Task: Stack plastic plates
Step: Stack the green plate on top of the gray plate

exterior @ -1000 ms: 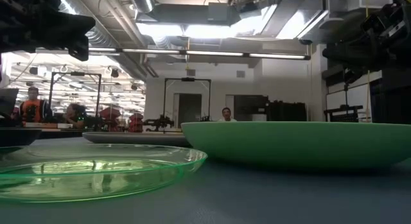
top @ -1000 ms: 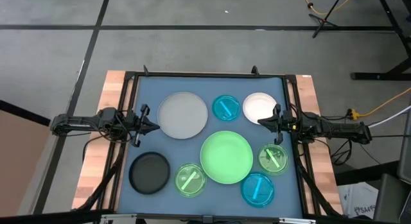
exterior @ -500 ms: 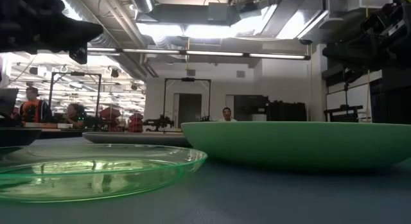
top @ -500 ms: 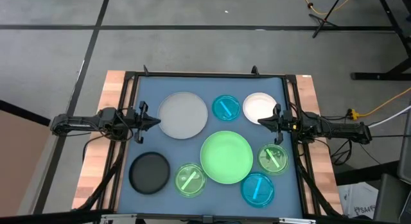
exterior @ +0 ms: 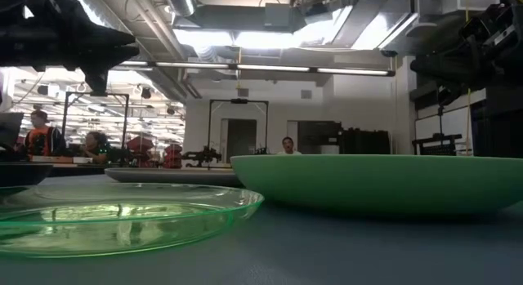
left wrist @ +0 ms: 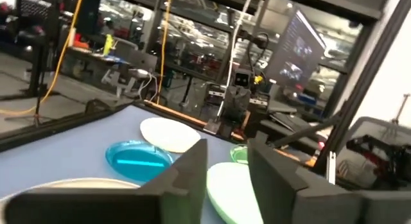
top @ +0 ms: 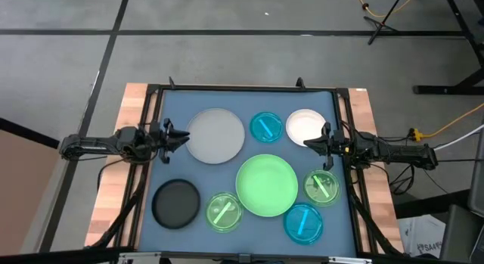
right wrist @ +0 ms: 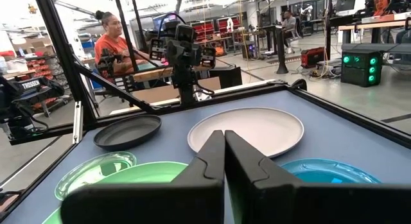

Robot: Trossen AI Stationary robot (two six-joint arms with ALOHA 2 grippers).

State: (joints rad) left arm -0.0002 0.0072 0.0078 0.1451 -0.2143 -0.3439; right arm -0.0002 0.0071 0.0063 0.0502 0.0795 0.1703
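Observation:
Eight plates lie flat on the blue mat: large grey (top: 215, 135), blue (top: 265, 127), white (top: 305, 126), large light green (top: 266, 184), black (top: 176, 203), two translucent green (top: 224, 211) (top: 322, 187) and a second blue (top: 304, 222). My left gripper (top: 184, 137) is open and empty, raised above the table beside the grey plate's left rim; its wrist view (left wrist: 228, 150) looks over the grey plate (left wrist: 70, 185). My right gripper (top: 308, 143) is shut and empty, by the white plate's near edge (right wrist: 224, 137).
A black frame (top: 242, 88) borders the mat, with wooden table strips (top: 121, 181) outside it. In the low view the light green plate (exterior: 376, 183) and a translucent green plate (exterior: 122, 215) stand close. People sit in the room beyond the table (right wrist: 112, 41).
My left gripper has gone a little toward the table's far edge, up to the grey plate's left rim, and has turned about its own axis. The plates and my right arm have kept still.

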